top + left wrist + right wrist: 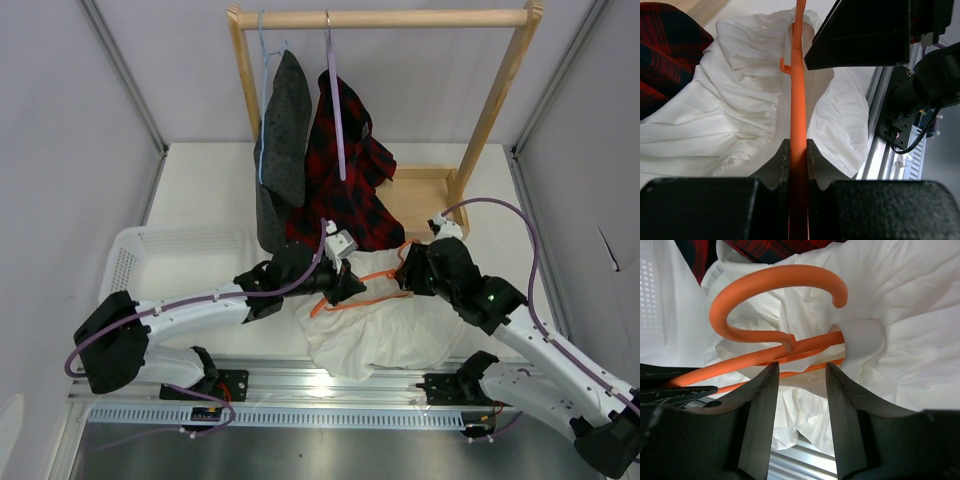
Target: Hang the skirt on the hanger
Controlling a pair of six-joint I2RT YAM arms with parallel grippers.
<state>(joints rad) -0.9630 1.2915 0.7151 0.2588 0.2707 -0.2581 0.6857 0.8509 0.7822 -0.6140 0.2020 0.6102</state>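
The white skirt (385, 335) lies crumpled on the table near the front edge. The orange hanger (345, 301) lies across its top, with one arm running into the gathered waistband (862, 340). My left gripper (798, 146) is shut on the hanger's bar (798, 100), and the skirt (735, 95) spreads out beyond it. My right gripper (801, 369) is open just in front of the hanger's hook (772, 282) and neck, with nothing between its fingers. In the top view the left gripper (352, 283) and the right gripper (408, 275) face each other over the skirt.
A wooden rack (385, 18) stands at the back. On it hang a red-black plaid shirt (345, 195) on a purple hanger (335, 110) and a dark grey garment (285, 130). A white basket (130, 262) sits at the left, and a metal rail (330, 382) runs along the front.
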